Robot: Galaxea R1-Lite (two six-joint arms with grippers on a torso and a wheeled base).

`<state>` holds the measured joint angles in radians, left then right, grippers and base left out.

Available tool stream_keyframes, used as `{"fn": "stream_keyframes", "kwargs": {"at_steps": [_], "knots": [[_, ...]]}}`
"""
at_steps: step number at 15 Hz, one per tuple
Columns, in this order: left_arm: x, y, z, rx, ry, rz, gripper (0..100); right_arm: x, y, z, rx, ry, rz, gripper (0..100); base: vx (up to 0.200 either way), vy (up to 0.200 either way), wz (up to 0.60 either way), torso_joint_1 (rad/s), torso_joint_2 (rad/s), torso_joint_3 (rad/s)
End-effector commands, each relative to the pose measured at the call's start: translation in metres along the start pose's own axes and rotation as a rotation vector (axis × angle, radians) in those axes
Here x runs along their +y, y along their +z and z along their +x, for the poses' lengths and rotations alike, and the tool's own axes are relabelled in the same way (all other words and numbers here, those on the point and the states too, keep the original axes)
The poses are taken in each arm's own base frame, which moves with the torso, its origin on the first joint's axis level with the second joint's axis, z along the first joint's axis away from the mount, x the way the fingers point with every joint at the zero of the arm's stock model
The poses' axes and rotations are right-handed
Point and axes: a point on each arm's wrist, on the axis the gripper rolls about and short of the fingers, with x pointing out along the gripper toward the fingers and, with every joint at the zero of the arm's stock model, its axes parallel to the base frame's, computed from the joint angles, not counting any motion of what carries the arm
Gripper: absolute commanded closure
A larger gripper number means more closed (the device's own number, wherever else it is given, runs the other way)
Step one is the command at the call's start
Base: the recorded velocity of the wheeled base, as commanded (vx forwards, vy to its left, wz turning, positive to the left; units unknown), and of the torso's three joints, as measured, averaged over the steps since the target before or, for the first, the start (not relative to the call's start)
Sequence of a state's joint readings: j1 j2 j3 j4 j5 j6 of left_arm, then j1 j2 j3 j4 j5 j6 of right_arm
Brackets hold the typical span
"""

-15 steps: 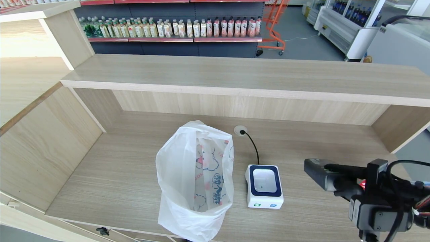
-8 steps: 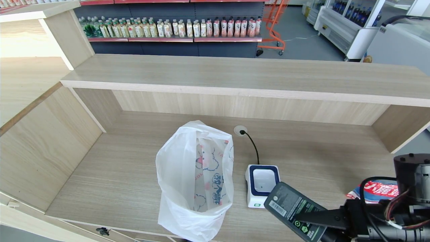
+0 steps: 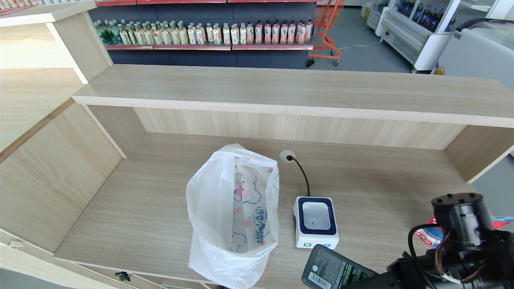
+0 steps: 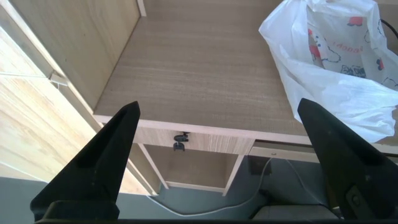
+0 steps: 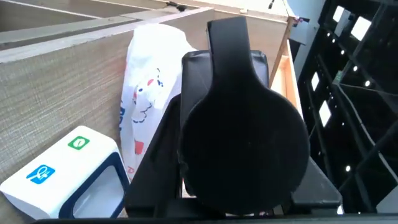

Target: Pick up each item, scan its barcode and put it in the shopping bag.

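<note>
My right gripper point(image 3: 363, 279) is shut on a flat black box point(image 3: 332, 269) with a white barcode label facing up. It hangs just in front of the white and blue scanner point(image 3: 316, 221), near the counter's front edge. In the right wrist view the black box point(image 5: 242, 130) sits between the fingers, above the scanner point(image 5: 65, 171) and beside the shopping bag point(image 5: 152, 93). The white shopping bag point(image 3: 233, 212) stands open left of the scanner with a printed design. My left gripper point(image 4: 217, 168) is open and empty, high in front of the counter edge, near the bag point(image 4: 336, 68).
A red and white snack packet point(image 3: 427, 237) lies on the counter point(image 3: 132, 208) at the far right, partly hidden by my right arm. The scanner's black cable point(image 3: 302, 172) runs to a hole at the back. Wooden walls and a raised ledge point(image 3: 281, 90) enclose the counter.
My right arm has swung the black box from the right side down and leftward past the scanner's corner to the front edge, turning its label face up. The left arm has not moved.
</note>
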<state>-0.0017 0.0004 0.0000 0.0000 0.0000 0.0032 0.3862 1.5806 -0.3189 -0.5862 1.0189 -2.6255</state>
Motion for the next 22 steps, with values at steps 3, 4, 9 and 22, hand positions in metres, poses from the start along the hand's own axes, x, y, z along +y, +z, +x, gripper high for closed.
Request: {"fn": "stream_keyframes", "kwargs": {"at_steps": [3, 4, 9, 22], "knots": [[0.000, 0.000, 0.000, 0.000, 0.000, 0.000, 0, 0.009, -0.003, 0.006, -0.023, 0.003, 0.028, 100, 0.000, 0.000, 0.00, 0.000, 0.00, 0.000], [0.000, 0.000, 0.000, 0.000, 0.000, 0.000, 0, 0.010, -0.004, 0.006, -0.022, 0.004, 0.029, 100, 0.000, 0.000, 0.00, 0.000, 0.00, 0.000], [0.000, 0.000, 0.000, 0.000, 0.000, 0.000, 0, 0.015, -0.003, 0.009, -0.034, 0.010, 0.033, 100, 0.000, 0.000, 0.00, 0.000, 0.00, 0.000], [0.000, 0.000, 0.000, 0.000, 0.000, 0.000, 0, -0.046, -0.028, -0.073, 0.448, -0.088, 0.604, 100, 0.000, 0.000, 0.00, 0.000, 0.00, 0.000]]}}
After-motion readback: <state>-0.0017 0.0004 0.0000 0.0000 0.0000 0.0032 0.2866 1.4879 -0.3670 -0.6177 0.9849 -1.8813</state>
